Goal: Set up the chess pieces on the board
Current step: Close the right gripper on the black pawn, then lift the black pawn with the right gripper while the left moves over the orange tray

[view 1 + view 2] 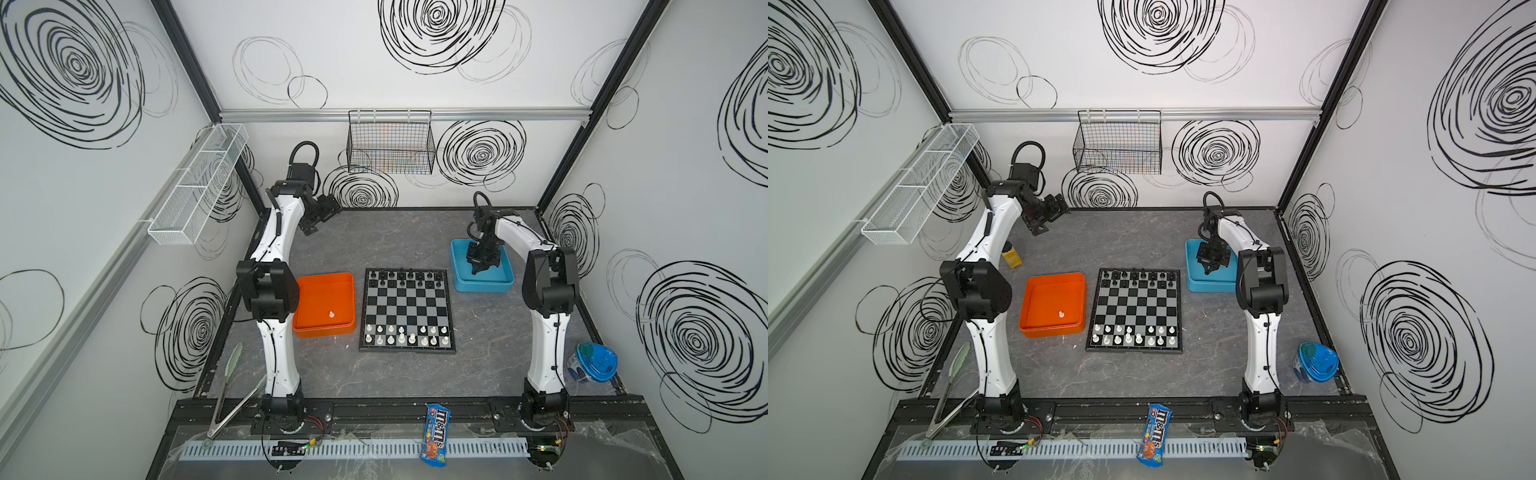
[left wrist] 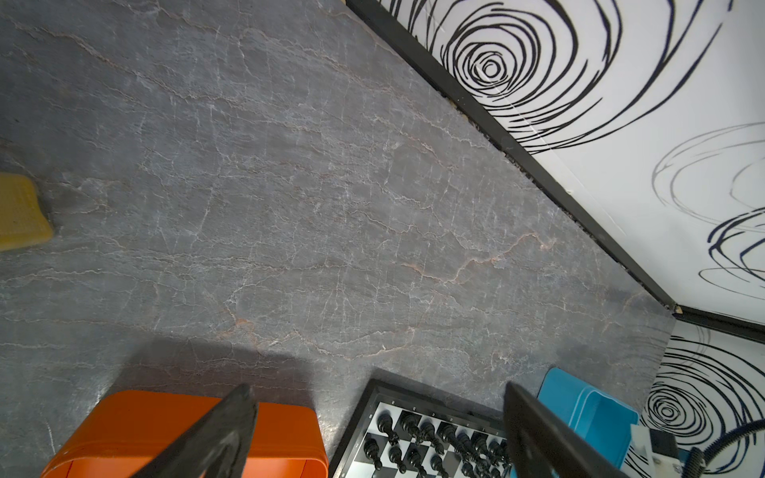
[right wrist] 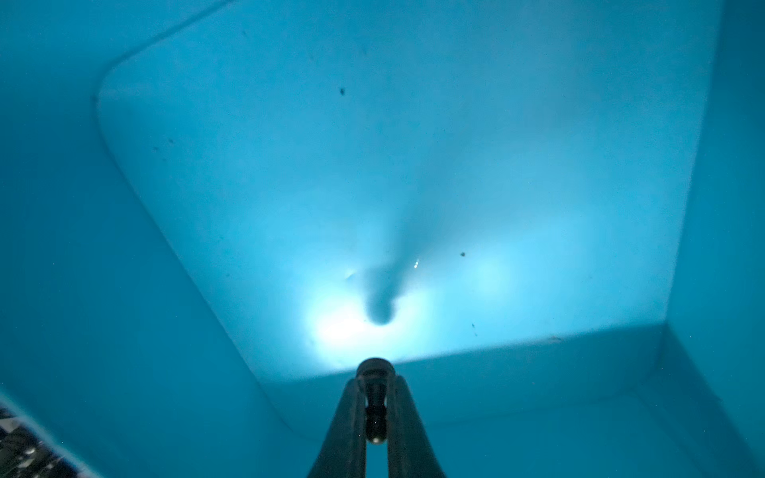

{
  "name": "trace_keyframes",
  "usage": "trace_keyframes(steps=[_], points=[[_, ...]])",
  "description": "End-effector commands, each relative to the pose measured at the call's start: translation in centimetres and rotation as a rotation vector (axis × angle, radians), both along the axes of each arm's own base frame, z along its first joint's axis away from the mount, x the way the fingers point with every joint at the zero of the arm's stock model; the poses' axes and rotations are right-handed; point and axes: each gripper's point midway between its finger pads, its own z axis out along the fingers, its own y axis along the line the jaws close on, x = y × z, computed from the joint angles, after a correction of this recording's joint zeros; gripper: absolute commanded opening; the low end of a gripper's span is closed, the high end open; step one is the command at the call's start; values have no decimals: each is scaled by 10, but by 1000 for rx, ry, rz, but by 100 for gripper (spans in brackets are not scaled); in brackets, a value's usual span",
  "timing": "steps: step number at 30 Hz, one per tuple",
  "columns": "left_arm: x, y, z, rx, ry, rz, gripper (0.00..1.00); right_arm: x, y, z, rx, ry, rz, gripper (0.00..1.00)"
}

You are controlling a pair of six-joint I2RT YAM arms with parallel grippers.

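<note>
Your right fingers (image 3: 357,387) are pinching a black chess piece (image 3: 374,368) inside the blue tray (image 1: 482,286), your left fingers (image 2: 232,422) hang spread wide over the table (image 1: 395,237) back left, and the board (image 1: 406,307) sits mid-table, with one white piece (image 1: 331,314) lying in the orange tray (image 1: 324,332).

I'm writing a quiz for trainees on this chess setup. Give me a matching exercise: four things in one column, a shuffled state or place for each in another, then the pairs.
Things
1. left gripper
2. right gripper
3. orange tray
4. candy packet

States or places
A. lies across the front rail
B. shut on a black chess piece, inside the blue tray
C. open, holding nothing
D. holds one white chess piece

Pairs: 1-C, 2-B, 3-D, 4-A
</note>
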Motion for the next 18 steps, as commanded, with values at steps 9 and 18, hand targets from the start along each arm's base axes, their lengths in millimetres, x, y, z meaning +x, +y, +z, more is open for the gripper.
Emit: trace_keyframes(steps=[9,18], points=[[-7,1,4,12,11,11,96,9,-3,39,-16,-6,17,12],[-11,4,19,43,-16,10,96,1,35,73,54,-65,79,12]])
